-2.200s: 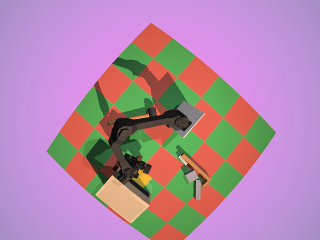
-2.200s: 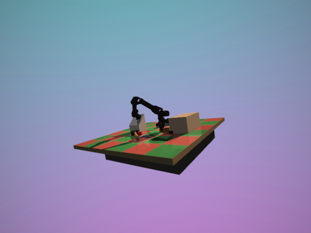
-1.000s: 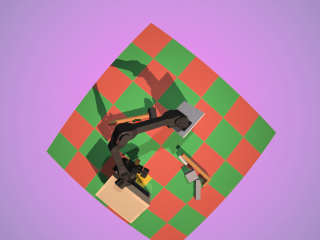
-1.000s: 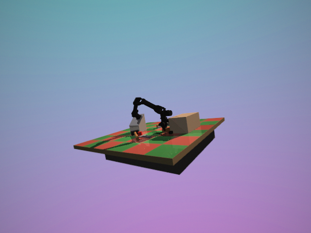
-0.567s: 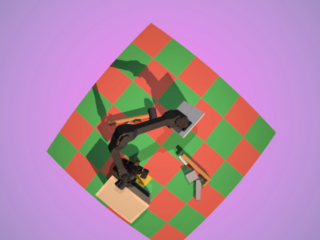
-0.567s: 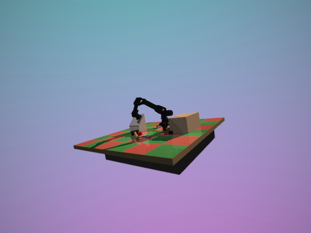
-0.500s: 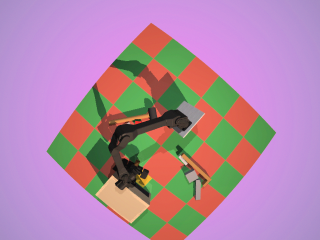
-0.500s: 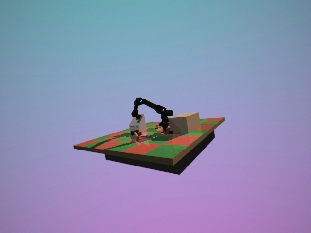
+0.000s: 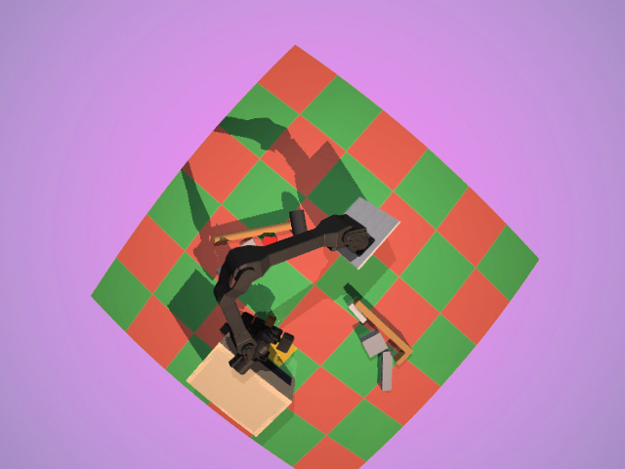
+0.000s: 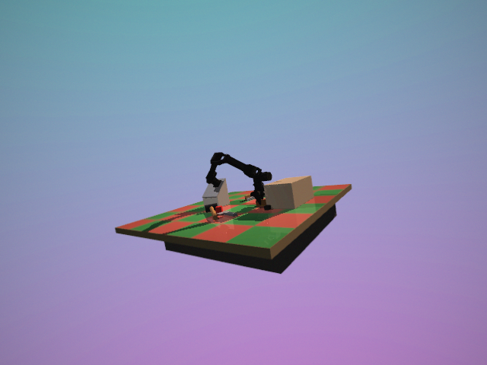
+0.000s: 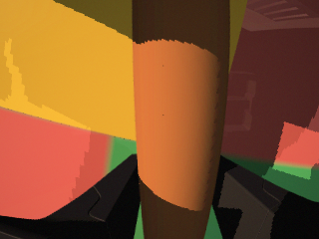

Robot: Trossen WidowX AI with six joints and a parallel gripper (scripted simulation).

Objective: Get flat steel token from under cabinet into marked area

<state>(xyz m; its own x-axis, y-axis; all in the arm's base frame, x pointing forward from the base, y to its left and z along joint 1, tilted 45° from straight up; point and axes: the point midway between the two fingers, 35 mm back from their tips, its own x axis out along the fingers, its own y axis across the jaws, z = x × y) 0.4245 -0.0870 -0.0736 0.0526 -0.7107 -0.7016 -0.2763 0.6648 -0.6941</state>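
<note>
I cannot tell where the steel token is; no view shows it plainly. Seen from above, the pale cabinet (image 9: 239, 391) (image 10: 280, 195) stands at seven o'clock from the pincer (image 9: 268, 330) (image 10: 260, 203) (image 11: 178, 191), which grips an orange rod (image 9: 270, 319) (image 11: 176, 119). The yellow area (image 9: 281, 355) (image 11: 70, 70) lies at five o'clock, an orange L-shaped bar (image 9: 382, 326) at three, and a grey sloped block (image 9: 379, 225) (image 10: 221, 195) between one and two.

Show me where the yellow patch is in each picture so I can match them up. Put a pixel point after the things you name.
Top: the yellow patch (image 9: 283, 355) (image 11: 75, 70) is below and slightly left of centre.
Exterior: not visible.
Wrist: upper left, beside the orange rod (image 11: 174, 115).
Shared landmark: the red-and-green checkered table top (image 9: 348, 110) (image 10: 291, 220) (image 11: 40, 164).
</note>
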